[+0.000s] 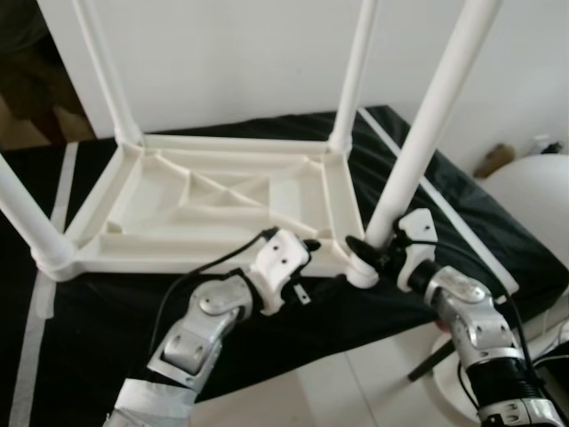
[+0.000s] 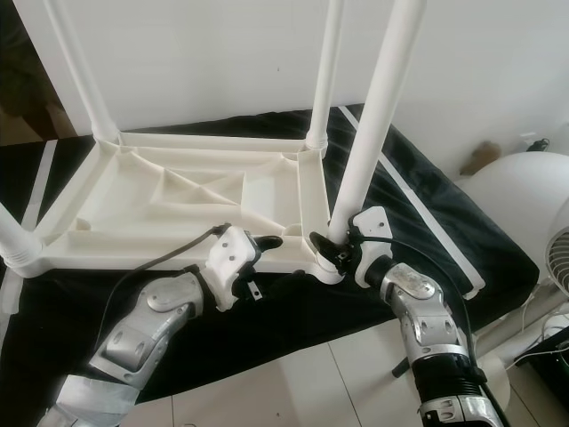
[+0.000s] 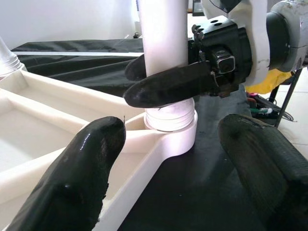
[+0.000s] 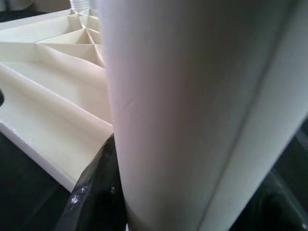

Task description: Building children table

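White wall stands behind a low surface draped in black cloth, and on it lies the white plastic table top upside down, its ribbed underside facing up. Four white legs rise from its corners; the near right leg stands in its corner socket at the table top's near right corner, close to the surface's near edge. The right gripper is pinching this leg just above the socket, one black finger on each side, as the left wrist view shows. The left gripper rests at the near rim of the table top just left of that corner, its fingers spread apart and holding nothing. The step in hand appears to be seating or twisting this last leg home. To do it well, the right gripper should keep its grip low on the leg, hold it upright and press or turn straight along its axis, while the left gripper bears down on the rim so the table top does not slide toward the edge. A white round object sits at the far right.
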Robot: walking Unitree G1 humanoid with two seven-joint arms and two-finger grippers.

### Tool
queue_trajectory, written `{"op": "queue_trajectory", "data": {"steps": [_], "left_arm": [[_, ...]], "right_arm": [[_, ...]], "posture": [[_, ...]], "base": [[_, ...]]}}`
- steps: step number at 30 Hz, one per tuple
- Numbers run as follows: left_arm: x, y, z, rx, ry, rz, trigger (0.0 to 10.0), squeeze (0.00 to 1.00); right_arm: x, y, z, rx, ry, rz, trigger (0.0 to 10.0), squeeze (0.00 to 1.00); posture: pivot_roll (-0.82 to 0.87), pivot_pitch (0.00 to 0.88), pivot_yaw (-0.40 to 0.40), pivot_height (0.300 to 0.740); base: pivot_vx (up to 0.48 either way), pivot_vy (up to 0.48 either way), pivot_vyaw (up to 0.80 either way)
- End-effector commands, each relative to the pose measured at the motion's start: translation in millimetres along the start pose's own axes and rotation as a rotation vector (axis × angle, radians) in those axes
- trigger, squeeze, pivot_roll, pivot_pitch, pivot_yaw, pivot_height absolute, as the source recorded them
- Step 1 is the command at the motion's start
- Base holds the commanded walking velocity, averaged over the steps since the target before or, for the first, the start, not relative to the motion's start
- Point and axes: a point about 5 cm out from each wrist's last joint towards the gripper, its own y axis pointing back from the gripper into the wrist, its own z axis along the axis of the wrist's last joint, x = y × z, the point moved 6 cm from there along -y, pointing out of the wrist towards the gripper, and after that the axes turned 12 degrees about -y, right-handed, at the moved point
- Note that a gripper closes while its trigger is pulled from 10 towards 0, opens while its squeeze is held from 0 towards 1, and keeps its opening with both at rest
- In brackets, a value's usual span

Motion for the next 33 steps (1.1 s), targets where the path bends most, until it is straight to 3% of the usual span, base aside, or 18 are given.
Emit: {"op": "queue_trajectory", "data": {"steps": [1,7,13,19,21,30,33], "left_arm": [[-1.5,0.2,3.4,-0.010,0.002,-0.023,10.0,0.00],[-2.0,1.2,1.7,-0.005,0.005,-0.023,10.0,0.00],[-2.5,0.3,0.0,-0.002,0.006,-0.021,10.0,0.00],[-2.7,0.1,0.4,-0.004,0.006,-0.022,10.0,0.00],[-3.1,-0.1,0.4,-0.003,0.003,-0.023,10.0,0.00],[-2.8,-3.8,1.6,-0.010,0.004,-0.024,10.0,0.00],[-6.0,-6.1,3.4,-0.020,0.011,-0.028,10.0,0.00]], "right_arm": [[-10.4,5.5,-17.7,0.047,-0.033,-0.088,10.0,0.00],[-16.4,7.4,-17.9,0.030,-0.044,-0.174,10.0,0.00],[-26.8,12.2,-16.4,-0.017,-0.096,-0.362,10.0,0.00],[-32.6,16.5,-19.5,-0.050,-0.169,-0.479,10.0,0.00],[-32.7,21.6,-29.3,-0.058,-0.215,-0.577,10.0,0.00],[-10.8,13.8,-37.7,-0.104,-0.337,-0.734,10.0,0.00],[-4.5,8.8,-31.7,-0.118,-0.310,-0.726,10.0,0.00]], "posture": [[-0.04,0.047,-0.011,0.740],[-0.04,0.049,-0.010,0.740],[-0.05,0.050,-0.007,0.740],[-0.05,0.051,-0.005,0.740],[-0.05,0.051,-0.002,0.740],[-0.06,0.047,-0.003,0.740],[-0.06,0.048,-0.004,0.740]], "base": [[0.000,0.000,0.00],[0.000,0.000,0.00],[0.000,0.000,0.00],[0.000,0.000,0.00],[0.000,0.000,0.00],[0.000,0.000,0.00],[0.000,0.000,0.00]]}}
